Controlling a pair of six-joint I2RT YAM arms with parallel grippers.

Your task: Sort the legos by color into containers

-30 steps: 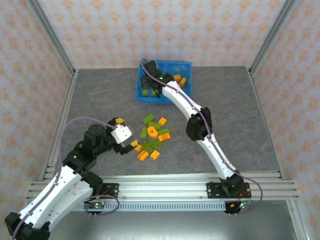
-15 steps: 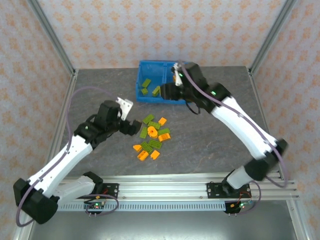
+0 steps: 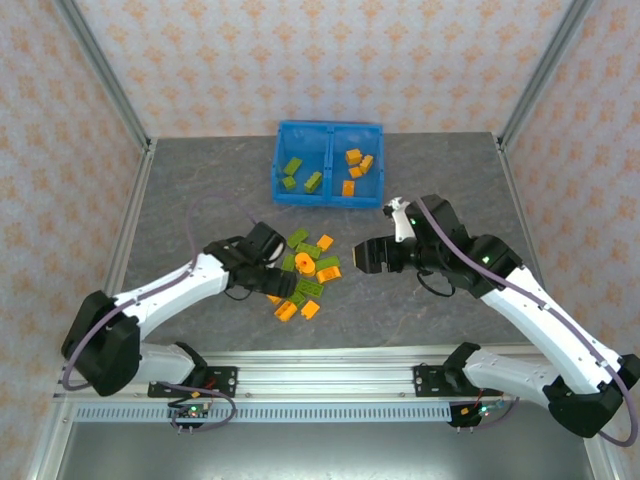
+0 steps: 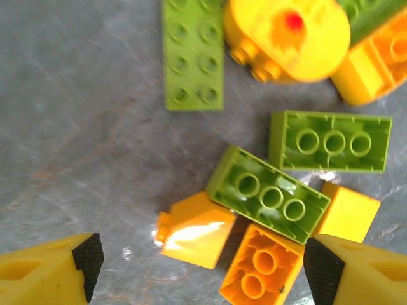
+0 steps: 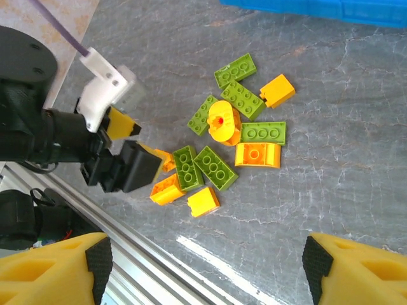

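Glossy studded plastic legos (image 3: 308, 268), olive-green and orange, cluster mid-worktop (image 3: 200, 190), grey and marbled. The blue bin (image 3: 330, 201) sits at their 12 o'clock. Over them, left tool (image 4: 202, 263) spread; right tool (image 5: 203, 260) spread, empty.

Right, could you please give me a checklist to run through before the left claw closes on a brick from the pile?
1. Left claw open: ok, its jaws stand wide over the pile.
2. Target inside its span: ok, a small orange brick lies there.
3. Target free of neighbours: not ok, a green brick and an upturned orange brick crowd it.
4. Right claw open and empty: ok, it is off to the pile's right.
5. Blue bin sorted so far: ok, green bricks in the left compartment, orange bricks in the right.
6. Left claw's height over the target: a few centimetres.
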